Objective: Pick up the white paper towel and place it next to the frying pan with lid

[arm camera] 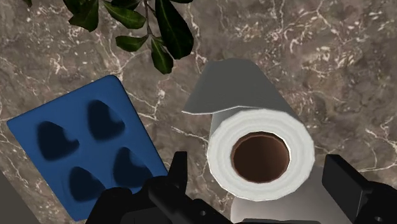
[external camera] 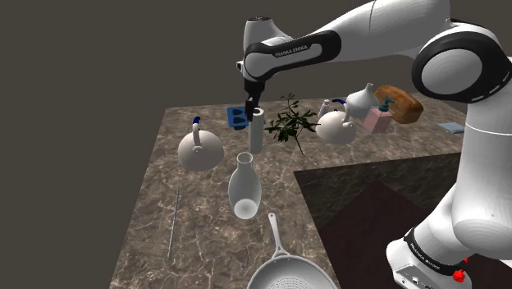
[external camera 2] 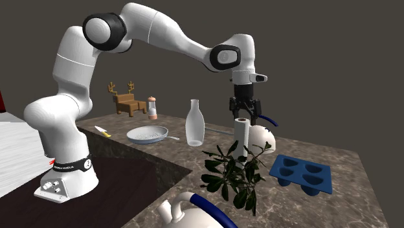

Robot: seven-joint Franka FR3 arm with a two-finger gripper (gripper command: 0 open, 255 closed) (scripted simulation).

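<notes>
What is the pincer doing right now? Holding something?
Pincer: open, one finger on each side of the paper towel roll, not touching it.

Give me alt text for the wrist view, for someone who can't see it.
An upright paper towel roll, seen from above with its brown core showing, stands between the fingers of the open end effector, which do not touch it. A blue mould lies beside it on the brown marbled counter, with dark green leaves near both.
</notes>
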